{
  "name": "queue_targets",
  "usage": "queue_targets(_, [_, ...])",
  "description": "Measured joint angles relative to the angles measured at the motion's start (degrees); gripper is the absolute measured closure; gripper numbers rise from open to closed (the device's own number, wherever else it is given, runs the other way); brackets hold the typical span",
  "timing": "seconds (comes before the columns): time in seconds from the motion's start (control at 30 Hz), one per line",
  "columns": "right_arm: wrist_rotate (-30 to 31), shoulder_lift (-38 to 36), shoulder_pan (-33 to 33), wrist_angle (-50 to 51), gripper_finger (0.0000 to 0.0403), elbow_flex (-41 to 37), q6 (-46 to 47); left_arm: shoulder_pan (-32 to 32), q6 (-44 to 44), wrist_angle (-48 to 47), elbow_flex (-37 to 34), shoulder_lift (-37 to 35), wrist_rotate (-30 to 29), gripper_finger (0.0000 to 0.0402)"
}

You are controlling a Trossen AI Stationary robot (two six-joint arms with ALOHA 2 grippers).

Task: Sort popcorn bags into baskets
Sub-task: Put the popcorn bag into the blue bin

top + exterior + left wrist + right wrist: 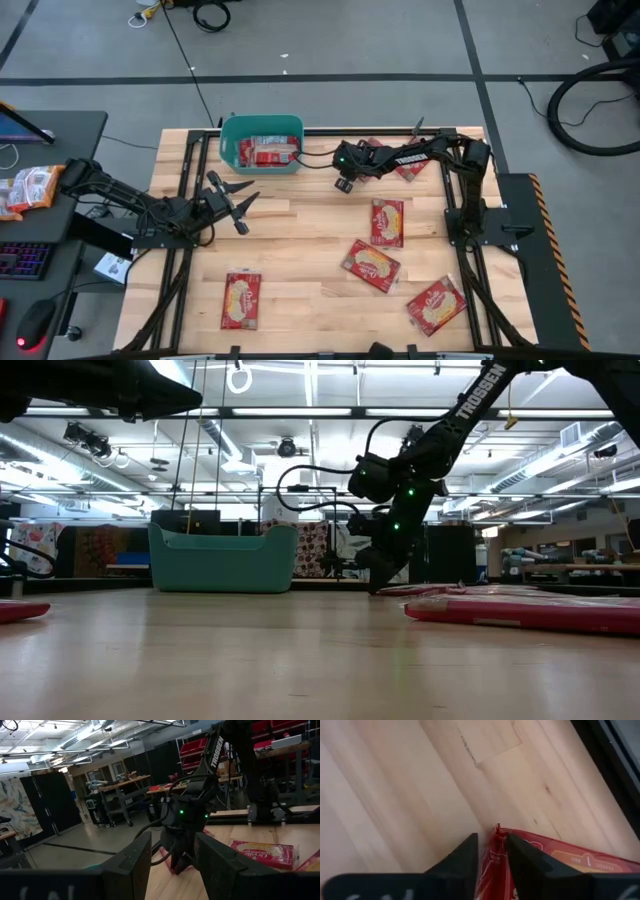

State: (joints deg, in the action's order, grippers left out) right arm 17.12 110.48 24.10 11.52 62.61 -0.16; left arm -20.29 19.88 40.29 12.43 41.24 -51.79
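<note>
The teal basket point(262, 119) point(222, 558) stands at the table's far edge with red popcorn bags point(268, 150) inside. My right gripper point(343, 183) point(492, 837) point(372, 582) reaches down just right of the basket and is closing on a red popcorn bag point(555, 860). Several more popcorn bags lie flat on the table: point(387, 222), point(371, 265), point(436, 305), point(241, 300). My left gripper point(238, 200) point(173, 845) hangs open above the table's left half with nothing between its fingers, pointing toward my right arm. My right gripper has the bag's end edge point(496, 842) between its two fingers. The fingers slant down from the table's right side. That edge stands up between the fingers and the rest of the bag runs back under the gripper; whether it is clear of the table I cannot tell.
Another red packet point(408, 166) lies under my right arm at the far edge. A side desk at the left holds orange-and-white packets point(25, 188), a keyboard and a mouse. Bare wood lies between the basket and the near bags.
</note>
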Motion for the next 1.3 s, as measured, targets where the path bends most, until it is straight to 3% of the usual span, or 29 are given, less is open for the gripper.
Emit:
queue_targets(0.23, [-4.3, -0.1, -0.1, 0.2, 0.0394, 0.0, -1.4, 0.0, 0.0, 0.0, 0.0, 0.0, 0.0, 0.0246])
queue_targets(0.43, [-5.1, -3.1, -3.3, 2.2, 0.0397, 1.7, -2.3, 0.0, 0.0, 0.0, 0.0, 0.0, 0.0, 0.0246])
queue_targets(0.67, [-5.3, -8.2, -7.9, 6.8, 0.0399, 9.5, -4.9, 0.0, 0.2, -0.1, 0.0, 0.0, 0.0, 0.0246])
queue_targets(1.0, [1.2, -13.9, -11.8, 7.4, 0.0401, 18.9, -10.3, 0.0, -0.6, 0.0, 0.0, 0.0, 0.6, 0.0246])
queue_targets(1.3, [-8.7, -14.1, -12.8, 3.2, 0.0402, 23.6, -10.5, 0.0, -0.8, 0.0, 0.0, 0.0, 0.6, 0.0246])
